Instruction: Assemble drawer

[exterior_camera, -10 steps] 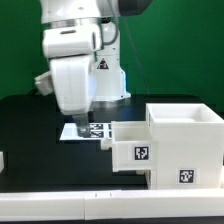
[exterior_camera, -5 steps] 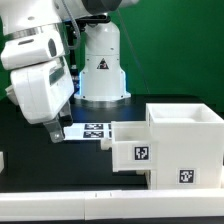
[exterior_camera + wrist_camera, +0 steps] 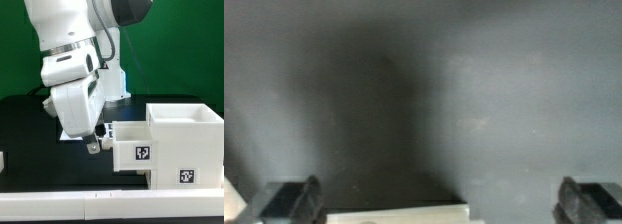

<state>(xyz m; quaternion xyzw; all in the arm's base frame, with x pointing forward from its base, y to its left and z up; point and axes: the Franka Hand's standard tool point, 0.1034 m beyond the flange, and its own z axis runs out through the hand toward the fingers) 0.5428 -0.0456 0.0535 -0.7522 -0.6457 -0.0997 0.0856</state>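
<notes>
The white drawer casing (image 3: 186,142) stands at the exterior view's right, with a marker on its front. A smaller white tray (image 3: 134,148), also marked, sticks out of its left side. My gripper (image 3: 97,142) hangs low over the black table just left of the tray, apart from it. In the wrist view the gripper (image 3: 441,206) is open and empty, its two dark fingertips (image 3: 292,200) wide apart. A white edge (image 3: 395,214) shows between them; I cannot tell which part it belongs to.
The marker board lies behind my gripper and is mostly hidden. A small white piece (image 3: 2,159) shows at the exterior view's left edge. The robot's white base (image 3: 113,80) stands at the back. A pale strip (image 3: 110,198) runs along the table's front edge.
The arm swung out to the exterior view's left, then came back right and lower, ending close to the tray's left side. The casing and tray have not moved.
</notes>
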